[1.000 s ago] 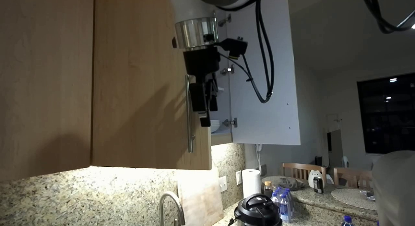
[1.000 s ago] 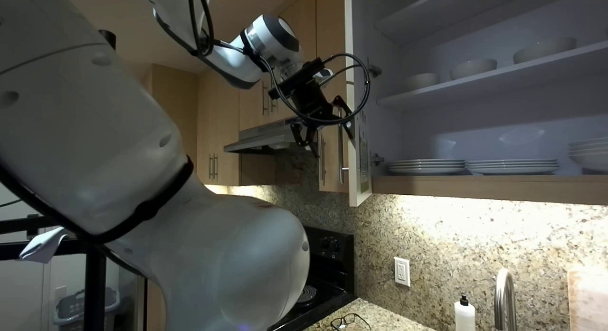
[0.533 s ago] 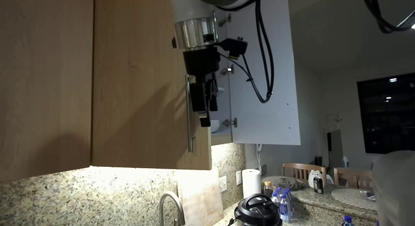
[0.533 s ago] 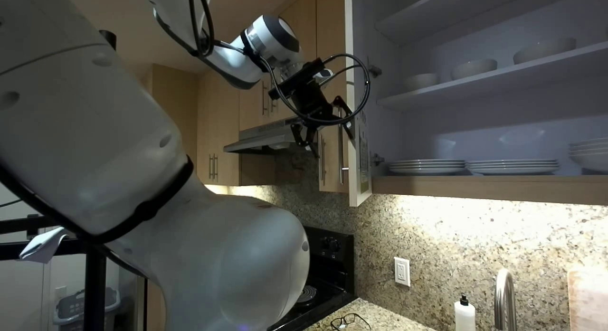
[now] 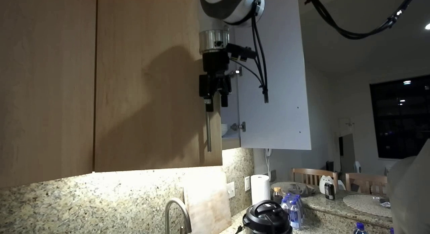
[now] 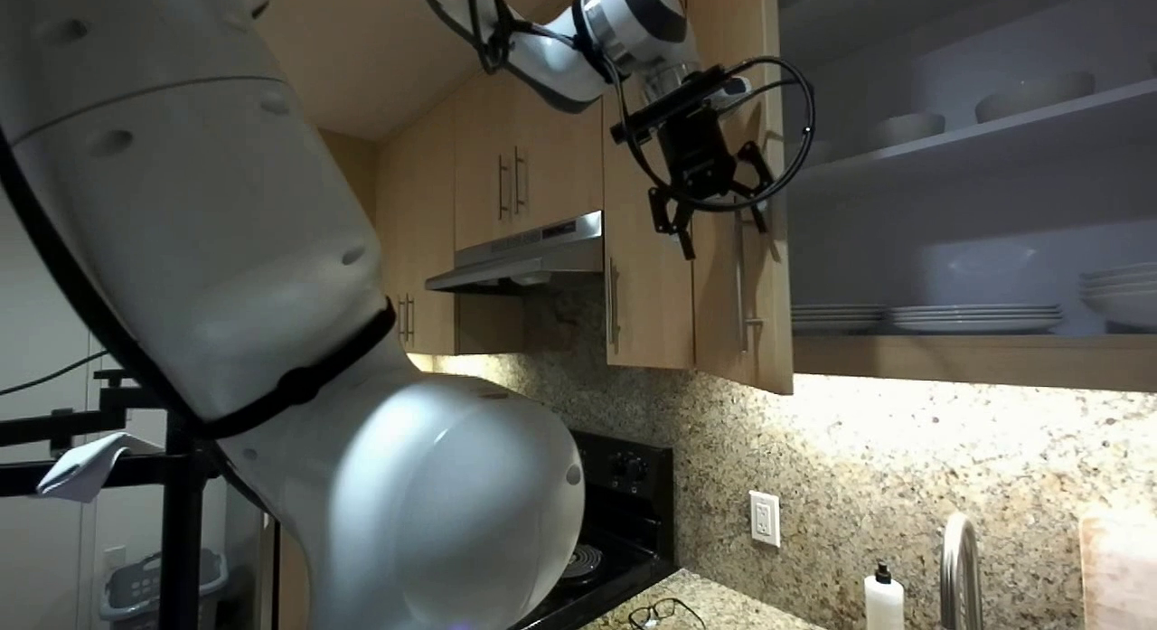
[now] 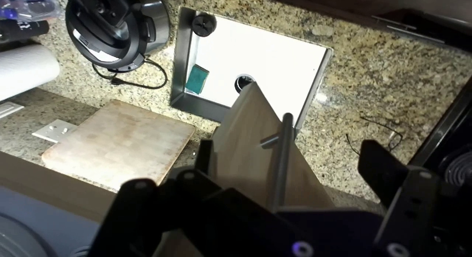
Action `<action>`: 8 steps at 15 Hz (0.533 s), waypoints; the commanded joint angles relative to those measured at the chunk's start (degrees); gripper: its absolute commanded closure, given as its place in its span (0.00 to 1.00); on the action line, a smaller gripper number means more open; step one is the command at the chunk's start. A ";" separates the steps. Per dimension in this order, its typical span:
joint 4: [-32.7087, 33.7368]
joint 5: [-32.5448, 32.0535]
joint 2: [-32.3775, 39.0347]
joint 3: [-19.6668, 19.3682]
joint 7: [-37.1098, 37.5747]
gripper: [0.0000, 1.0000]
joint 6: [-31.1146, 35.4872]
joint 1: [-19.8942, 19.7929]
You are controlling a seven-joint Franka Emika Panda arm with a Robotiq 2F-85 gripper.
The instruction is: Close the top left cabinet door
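Observation:
The top left cabinet door (image 5: 141,120), light-brown wood grain, stands ajar, swung partway out from its cabinet. Its silver bar handle (image 5: 208,133) runs vertically near the free edge; the upper part is hidden behind my gripper (image 5: 217,104) in that exterior view. Seen elsewhere, the gripper (image 6: 725,237) hangs at the door's outer face, fingers pointing down near the handle (image 6: 741,296). In the wrist view the jaws stand wide apart, with the door edge and handle (image 7: 283,157) between them. The left finger (image 7: 204,153) lies beside the door's edge; whether it touches cannot be told.
A white-faced door panel (image 5: 275,120) stands swung out on hinges to the right. Plates (image 6: 976,317) and bowls (image 6: 1039,97) sit on the cabinet shelves. The range hood (image 6: 524,255) is beside the arm. Below are a faucet (image 5: 178,207) and a black pressure cooker (image 5: 268,217).
The door has swung inward toward the cabinet; an exterior view now shows its outer face where its edge and inner side showed before. The gripper moved along with it, rightward there.

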 commanded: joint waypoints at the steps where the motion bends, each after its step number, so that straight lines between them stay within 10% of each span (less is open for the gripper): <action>1: 3.44 3.46 2.45 0.06 4.71 0.00 1.62 -0.31; 8: 1.14 3.35 1.09 -1.40 6.42 0.00 5.06 -1.03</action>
